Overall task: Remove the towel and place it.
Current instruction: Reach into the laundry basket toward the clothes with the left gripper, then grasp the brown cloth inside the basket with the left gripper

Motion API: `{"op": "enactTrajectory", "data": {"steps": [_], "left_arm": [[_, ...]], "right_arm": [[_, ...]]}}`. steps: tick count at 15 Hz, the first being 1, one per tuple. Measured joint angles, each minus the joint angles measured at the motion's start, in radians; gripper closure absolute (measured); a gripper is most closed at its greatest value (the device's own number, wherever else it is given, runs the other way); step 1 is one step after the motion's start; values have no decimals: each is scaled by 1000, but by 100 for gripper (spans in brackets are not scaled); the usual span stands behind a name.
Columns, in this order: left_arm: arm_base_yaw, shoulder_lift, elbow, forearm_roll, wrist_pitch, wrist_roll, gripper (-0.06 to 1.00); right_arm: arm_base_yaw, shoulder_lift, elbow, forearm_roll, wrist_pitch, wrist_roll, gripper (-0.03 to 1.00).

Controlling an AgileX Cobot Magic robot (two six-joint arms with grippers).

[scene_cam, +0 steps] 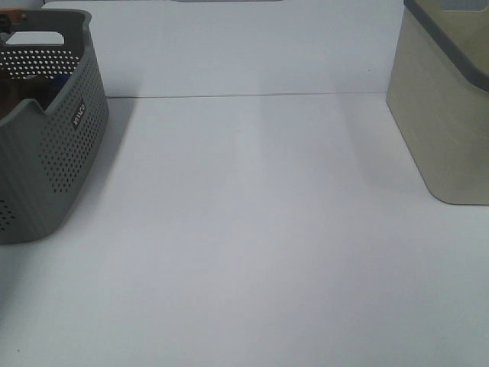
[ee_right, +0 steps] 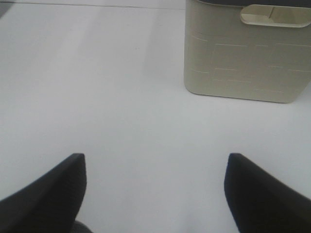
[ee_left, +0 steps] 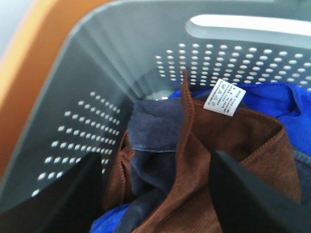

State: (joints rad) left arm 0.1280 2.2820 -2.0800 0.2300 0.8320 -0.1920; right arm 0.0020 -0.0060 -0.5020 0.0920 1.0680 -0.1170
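White table [scene_cam: 252, 229], bare across the middle, with a grey perforated basket [scene_cam: 69, 153] at its left edge and a beige bin [scene_cam: 443, 130] at its right.

**Step in hand:** judged to be the approach for the grasp; removal has not begun.
- The towel [ee_left: 228, 145] lies inside the basket, crumpled, with one hemmed fold standing up toward the far wall and a white label [ee_left: 223, 97] on it.
- The left gripper [ee_left: 158, 158] is down in the basket mouth, jaws wide apart on either side of that fold and holding nothing. Whether either finger touches cloth cannot be told.
- The right gripper [ee_right: 155, 160] hangs spread and empty over bare table, with the bin ahead of it.

**Next move, as judged:**
- Lower slightly and close on the raised fold only, then lift clear of the rim.
- The towel is tangled with other cloth, so a deep bite risks dragging that cloth out too.

**Containers:**
- Basket: the towel, a blue cloth [ee_left: 267, 94] behind and beneath it, and a navy cloth [ee_left: 153, 131] pressed against its left side.
- Bin: dark rim and a handle slot in its wall; its inside is not visible from any view.
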Motion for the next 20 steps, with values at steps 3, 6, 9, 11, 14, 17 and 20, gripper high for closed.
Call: {"op": "enactTrajectory", "data": {"steps": [3, 6, 9, 11, 14, 17, 20], "left_arm": [[2, 75, -33, 4, -62, 7, 33], [2, 113, -35, 4, -111, 9, 33], [2, 136, -35, 4, -154, 9, 35], [2, 138, -36, 4, -180, 9, 39], [2, 158, -38, 4, -186, 10, 42], [2, 173, -38, 4, -184, 11, 55], [2, 173, -38, 4, -189, 30, 85]], "right_arm": [[0, 0, 0, 0, 0, 0, 22], [0, 0, 0, 0, 0, 0, 22], [0, 0, 0, 0, 0, 0, 22], [0, 0, 0, 0, 0, 0, 22], [0, 0, 0, 0, 0, 0, 22], [0, 0, 0, 0, 0, 0, 22], [0, 0, 0, 0, 0, 0, 22]]}}
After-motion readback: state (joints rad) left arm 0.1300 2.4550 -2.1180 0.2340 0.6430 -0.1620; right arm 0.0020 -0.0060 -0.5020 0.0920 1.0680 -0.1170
